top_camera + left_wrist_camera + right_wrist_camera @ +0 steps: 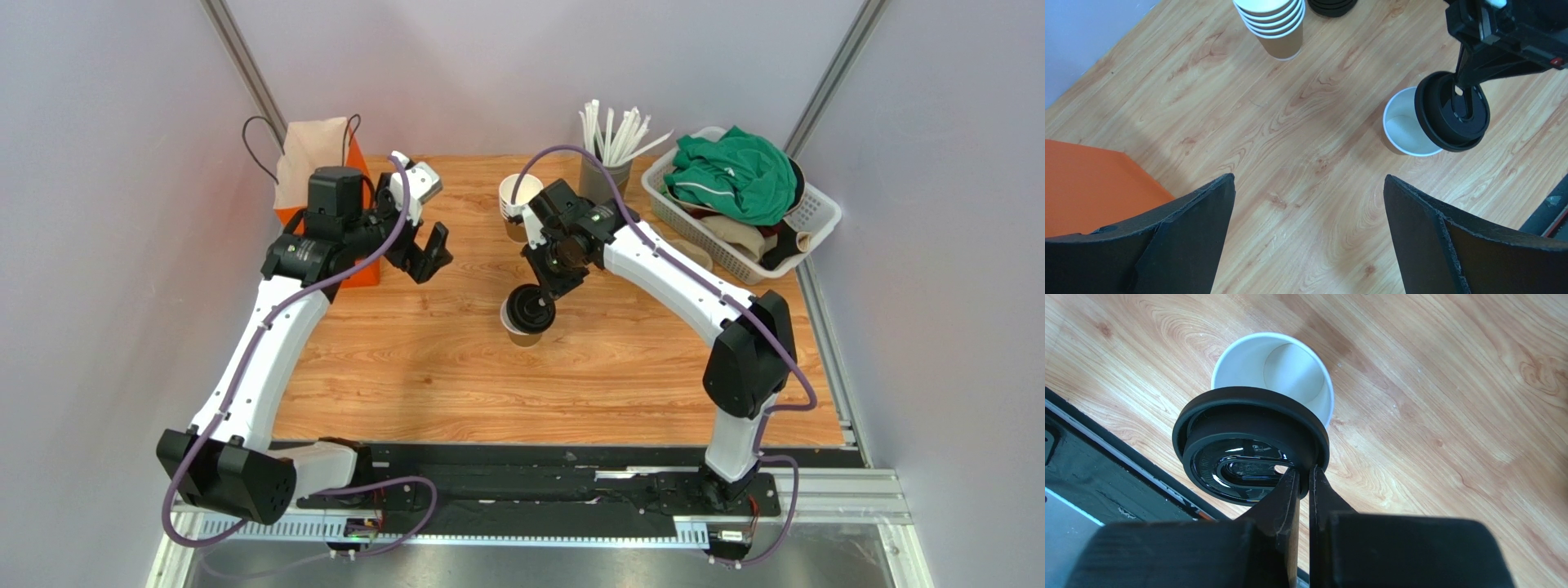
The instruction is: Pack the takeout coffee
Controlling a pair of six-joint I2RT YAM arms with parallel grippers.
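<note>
Wooden table fills the middle of the top view, with a white basket of clothes at upper right, an orange bag at upper left, and the left gripper just beside the bag, fingers spread wide with nothing between them. Stack of lidless cups sits upper centre; the single tan cup stands upright on bare wood at frame centre, mouth uncovered, cream-white inside. Right gripper pinches the rim of the black lid, which is tilted and overlaps the cup's lower rim in the right wrist view; contact cannot be told.
</note>
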